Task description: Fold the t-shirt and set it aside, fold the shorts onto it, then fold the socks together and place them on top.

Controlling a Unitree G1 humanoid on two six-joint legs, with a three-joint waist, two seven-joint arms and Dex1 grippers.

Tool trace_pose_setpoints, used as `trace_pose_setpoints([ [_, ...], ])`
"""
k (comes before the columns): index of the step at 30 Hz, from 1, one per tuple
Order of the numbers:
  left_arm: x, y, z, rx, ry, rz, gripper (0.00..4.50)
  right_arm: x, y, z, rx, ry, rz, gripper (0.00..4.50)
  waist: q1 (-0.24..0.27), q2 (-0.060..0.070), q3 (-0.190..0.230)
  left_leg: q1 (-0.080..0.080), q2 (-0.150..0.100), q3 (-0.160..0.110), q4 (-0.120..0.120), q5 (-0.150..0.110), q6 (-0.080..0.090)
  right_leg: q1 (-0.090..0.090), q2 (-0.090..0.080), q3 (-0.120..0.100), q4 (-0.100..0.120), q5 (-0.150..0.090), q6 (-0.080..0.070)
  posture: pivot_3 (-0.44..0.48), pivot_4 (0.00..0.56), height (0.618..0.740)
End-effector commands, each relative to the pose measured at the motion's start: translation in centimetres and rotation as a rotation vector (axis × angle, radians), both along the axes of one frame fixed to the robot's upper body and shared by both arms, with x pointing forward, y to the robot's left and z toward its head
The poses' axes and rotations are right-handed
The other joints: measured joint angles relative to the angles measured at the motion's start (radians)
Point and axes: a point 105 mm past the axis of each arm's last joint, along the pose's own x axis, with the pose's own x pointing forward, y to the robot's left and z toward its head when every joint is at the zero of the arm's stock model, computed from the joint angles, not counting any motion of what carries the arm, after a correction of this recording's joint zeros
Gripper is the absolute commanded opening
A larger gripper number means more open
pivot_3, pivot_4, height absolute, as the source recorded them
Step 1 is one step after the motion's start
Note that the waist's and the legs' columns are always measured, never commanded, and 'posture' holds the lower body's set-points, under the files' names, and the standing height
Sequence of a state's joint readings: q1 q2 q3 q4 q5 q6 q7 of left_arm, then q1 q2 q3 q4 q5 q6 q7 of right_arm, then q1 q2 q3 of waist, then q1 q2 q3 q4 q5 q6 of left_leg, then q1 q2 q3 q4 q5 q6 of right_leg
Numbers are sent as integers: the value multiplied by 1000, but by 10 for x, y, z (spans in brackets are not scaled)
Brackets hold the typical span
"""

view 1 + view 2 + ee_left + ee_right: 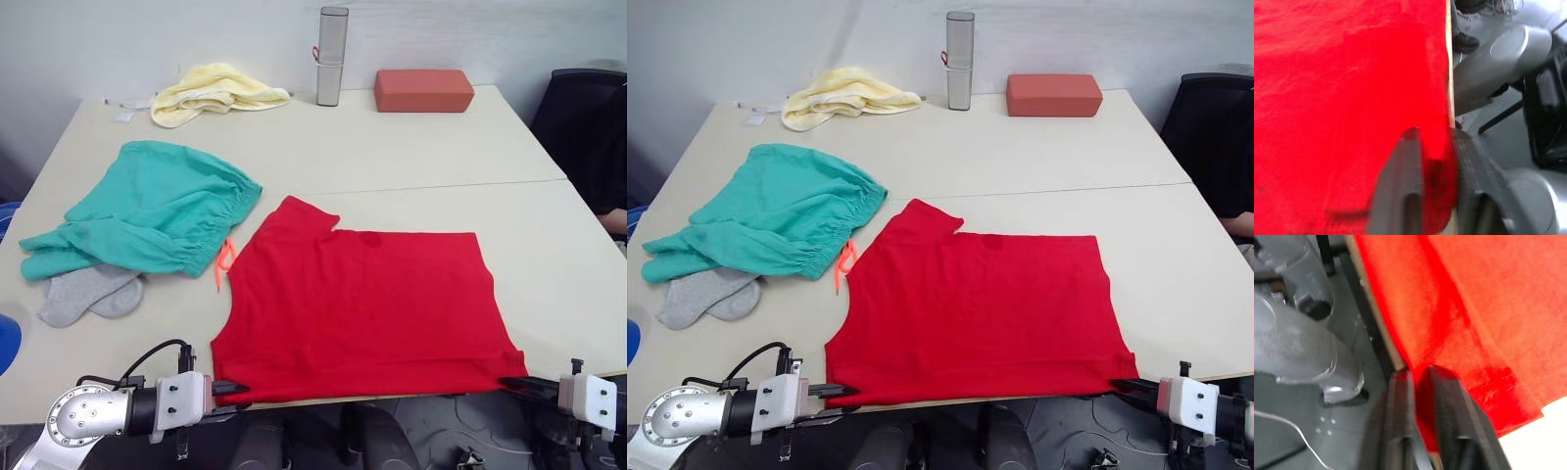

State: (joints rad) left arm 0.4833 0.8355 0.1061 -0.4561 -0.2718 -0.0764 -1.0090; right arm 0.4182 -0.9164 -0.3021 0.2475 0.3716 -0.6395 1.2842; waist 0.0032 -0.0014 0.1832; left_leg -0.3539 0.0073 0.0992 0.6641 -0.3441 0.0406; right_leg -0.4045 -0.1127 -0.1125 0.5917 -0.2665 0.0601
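Note:
The red t-shirt (362,304) lies folded in half on the table, its fold along the front edge. My left gripper (230,389) is opening at the shirt's front left corner. In the left wrist view red cloth (1352,98) sits between the fingers (1400,191). My right gripper (514,382) is opening at the front right corner, and the right wrist view shows the cloth between its fingers (1454,416). The teal shorts (147,211) lie crumpled to the left of the shirt, their orange drawstring (223,262) trailing out. The grey socks (88,294) lie partly under the shorts.
At the back of the table (411,157) lie a pale yellow towel (216,90), an upright grey bottle (331,57) and a brick-red block (423,90). A black chair (588,127) stands to the right. Something blue (8,343) shows at the left edge.

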Motion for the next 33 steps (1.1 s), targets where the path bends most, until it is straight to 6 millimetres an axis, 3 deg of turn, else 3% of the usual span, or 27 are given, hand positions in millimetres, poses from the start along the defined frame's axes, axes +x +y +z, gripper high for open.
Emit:
trace_pose_setpoints([
  [1, 0, 9, 11, -12, -14, 15, 2130, -2, -3, 13, 28, -10, -4, 1898, 4, 3, 1, -1, 0, 0, 0, 0, 0, -1, 0, 0, 0, 0, 0, 0, 150, 740],
  [6, 11, 37, 27, -46, 9, 113, 3780, -6, -3, 37, 109, -15, -20, 3741, 21, 8, 3, -2, 0, 0, 0, 0, 0, -3, 0, -1, 1, 0, 1, 0, 150, 740],
  [9, 19, 54, 37, -55, 23, 165, 4487, -11, -4, 53, 168, 36, -50, 4486, 25, 10, 4, -3, 0, 0, 0, 0, 0, -4, 0, -1, 2, 0, 1, 0, 150, 740],
  [13, 36, 63, 54, -148, 37, 249, 4487, -4, -13, 72, 238, 51, -133, 4486, 23, 9, 4, -3, 0, 0, 1, 0, 1, -4, 0, -1, 1, 0, 0, 0, 150, 740],
  [16, 56, 62, 65, -226, 53, 310, 4487, 15, -19, 85, 313, 33, -230, 4486, 22, 8, 5, -3, 0, 0, 1, 0, 1, -4, 0, 0, 1, 0, 1, 0, 150, 740],
  [19, 90, 55, 70, -274, 93, 408, 4487, 47, -20, 93, 366, 25, -332, 4486, 21, 9, 5, -3, 0, 0, 1, 1, 0, -4, 0, 0, 2, 3, 6, 0, 150, 740],
  [25, 142, 25, 81, -312, 206, 424, 4487, 108, -16, 107, 456, 31, -448, 4486, 21, 9, 6, -4, -1, 1, 1, 8, -7, -7, 0, -1, 7, 4, 7, 0, 150, 740],
  [27, 170, 15, 82, -296, 201, 449, 4487, 132, -8, 111, 495, 32, -450, 4486, 21, 8, 6, -6, -2, 2, 1, 10, -5, -8, 1, -1, 9, 4, 7, 0, 150, 740],
  [33, 225, -19, 96, -373, 249, 491, 4487, 179, -10, 105, 501, 63, -592, 4486, 21, 5, 8, -10, -3, 3, 5, 14, -3, -10, 1, -2, 12, 5, 8, 0, 150, 740],
])
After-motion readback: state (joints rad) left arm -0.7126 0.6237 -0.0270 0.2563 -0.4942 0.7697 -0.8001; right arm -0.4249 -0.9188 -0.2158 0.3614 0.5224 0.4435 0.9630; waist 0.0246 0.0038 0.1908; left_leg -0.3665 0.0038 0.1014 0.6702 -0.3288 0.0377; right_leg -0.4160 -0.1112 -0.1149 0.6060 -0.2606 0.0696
